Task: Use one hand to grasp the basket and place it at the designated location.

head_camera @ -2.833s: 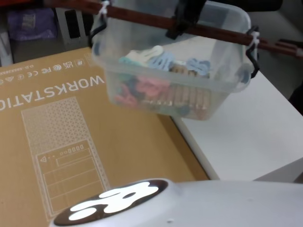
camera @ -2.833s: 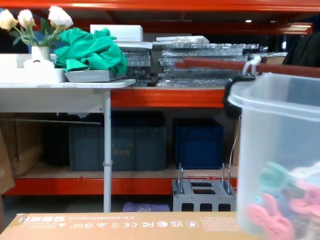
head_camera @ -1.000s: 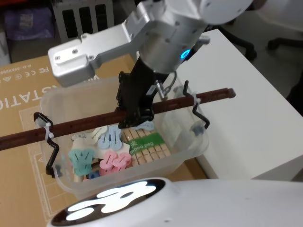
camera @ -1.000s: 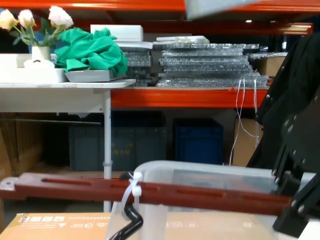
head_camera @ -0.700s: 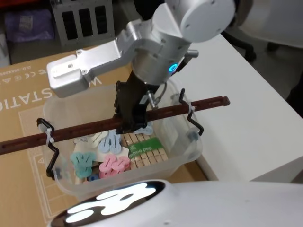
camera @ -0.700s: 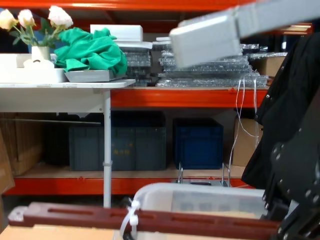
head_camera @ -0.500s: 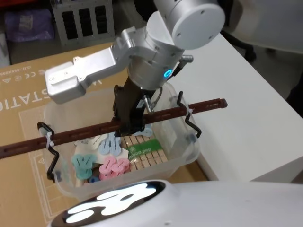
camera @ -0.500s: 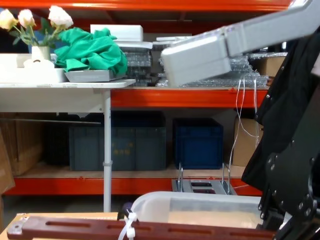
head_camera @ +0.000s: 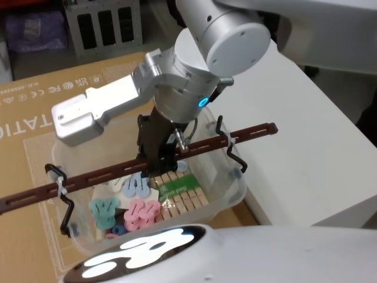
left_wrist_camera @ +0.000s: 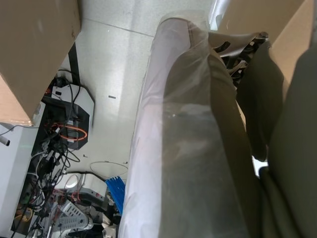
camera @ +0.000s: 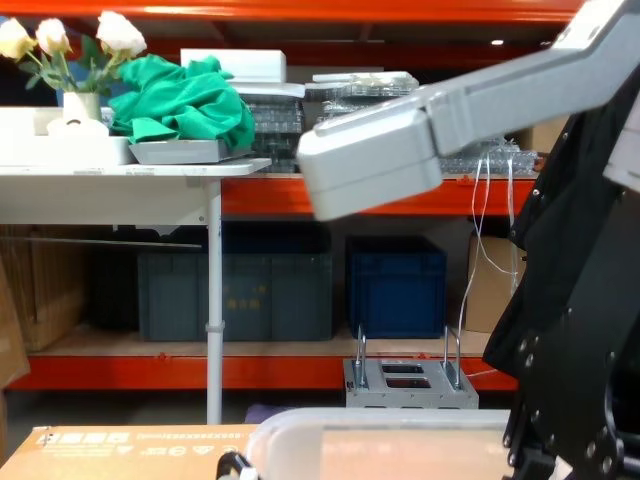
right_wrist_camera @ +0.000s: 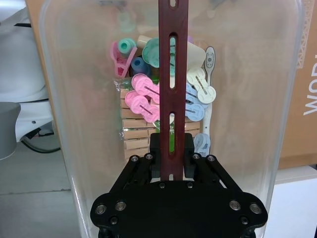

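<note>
The basket is a translucent tub holding coloured clothes pegs, low over the big cardboard box. I cannot tell whether it rests on the box. Its reddish-brown bar handle runs slantwise across the tub, tied on with white ties. My right gripper reaches down from a grey arm and is shut on the middle of that handle. In the right wrist view the black gripper clamps the handle above the basket. The chest view has the basket rim at its bottom edge.
A white table borders the cardboard box on the right, and the tub's right end lies near that edge. Across the room stand orange shelving, dark blue crates and a white side table. The left wrist view looks down at floor and cables.
The right arm has come down with the basket, from high at the right to low over the cardboard box. The handle has dropped out of the chest view's bottom edge.
</note>
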